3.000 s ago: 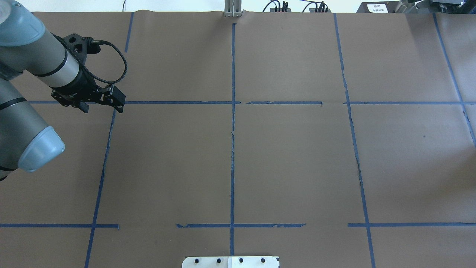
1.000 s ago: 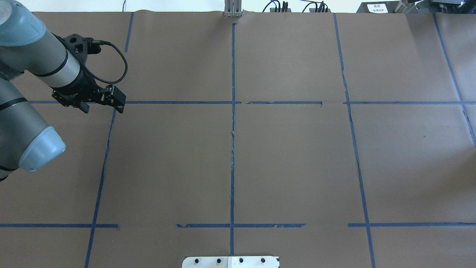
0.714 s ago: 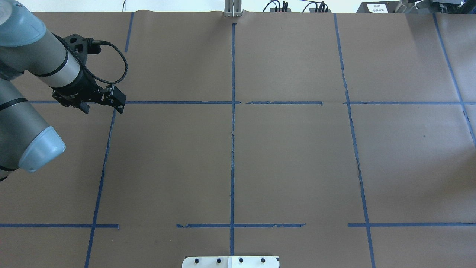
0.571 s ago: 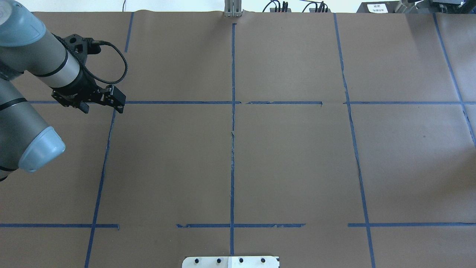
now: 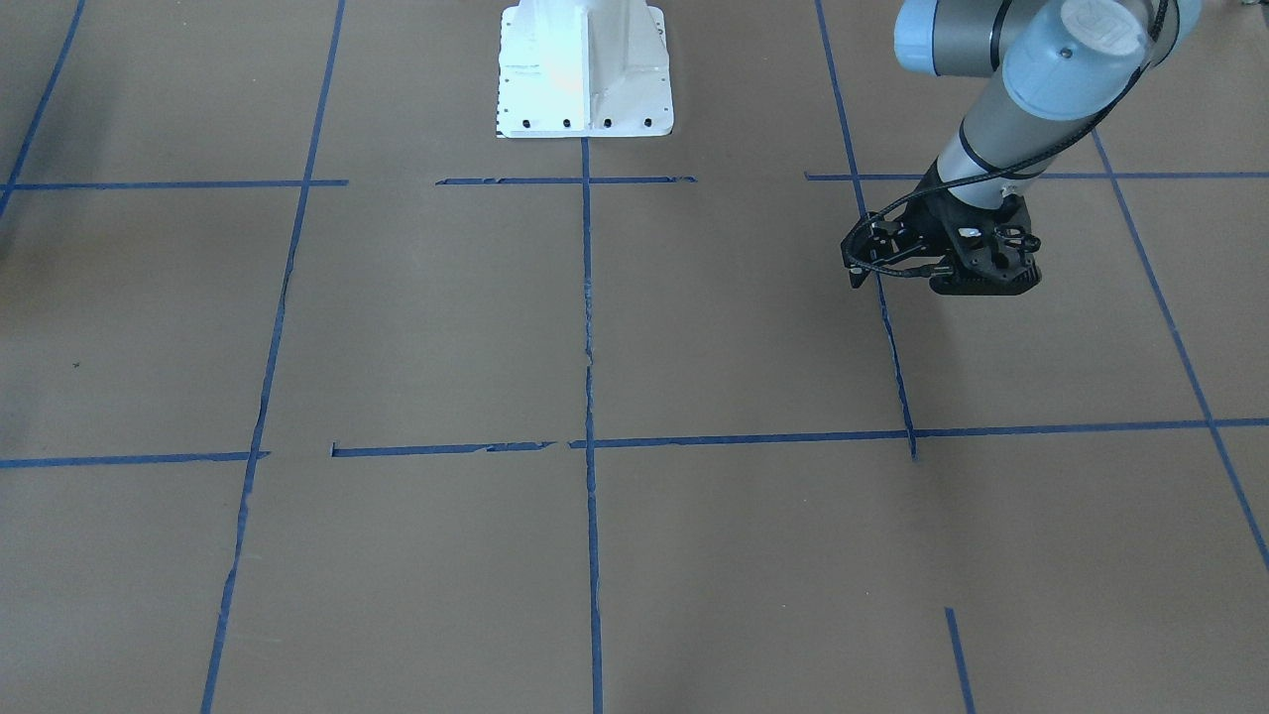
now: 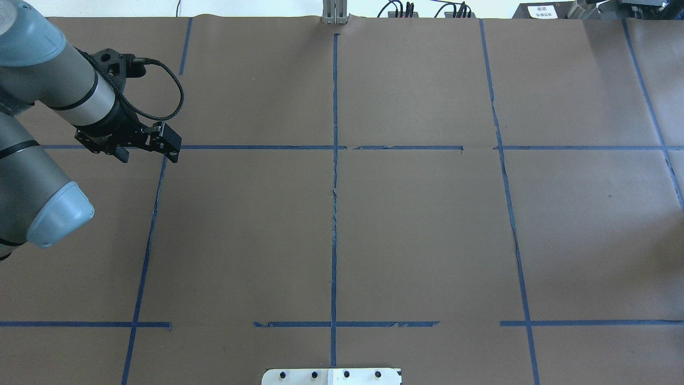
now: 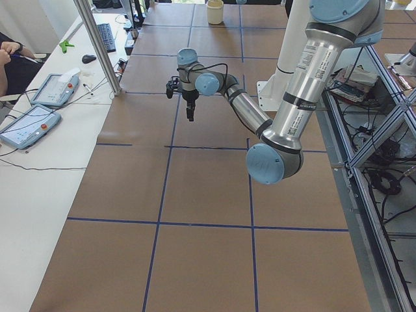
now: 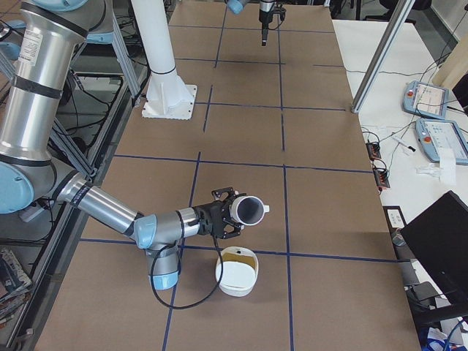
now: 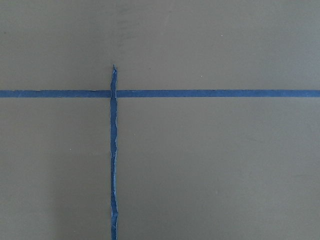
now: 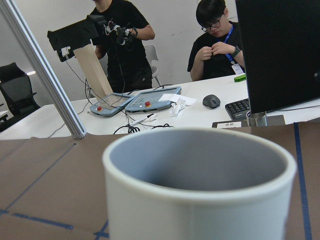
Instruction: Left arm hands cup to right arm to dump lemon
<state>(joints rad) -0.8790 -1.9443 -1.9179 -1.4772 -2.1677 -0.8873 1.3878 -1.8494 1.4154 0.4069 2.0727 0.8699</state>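
Papered table (image 8: 322,146). Right gripper (image 8: 231,216) is carrying cup (image 8: 248,210) tipped near bowl (image 8: 235,284); jaws closed on it, left gripper (image 5: 983,288) empty, its jaw state unreadable. Any loose hold risks dropping it.

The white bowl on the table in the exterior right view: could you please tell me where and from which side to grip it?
Grip the white bowl by its rim wall, coming straight down with one claw finger inside and one outside: it sits upright, mouth open. I would pick the edge away from the right arm, as a black cable loops beside the other.
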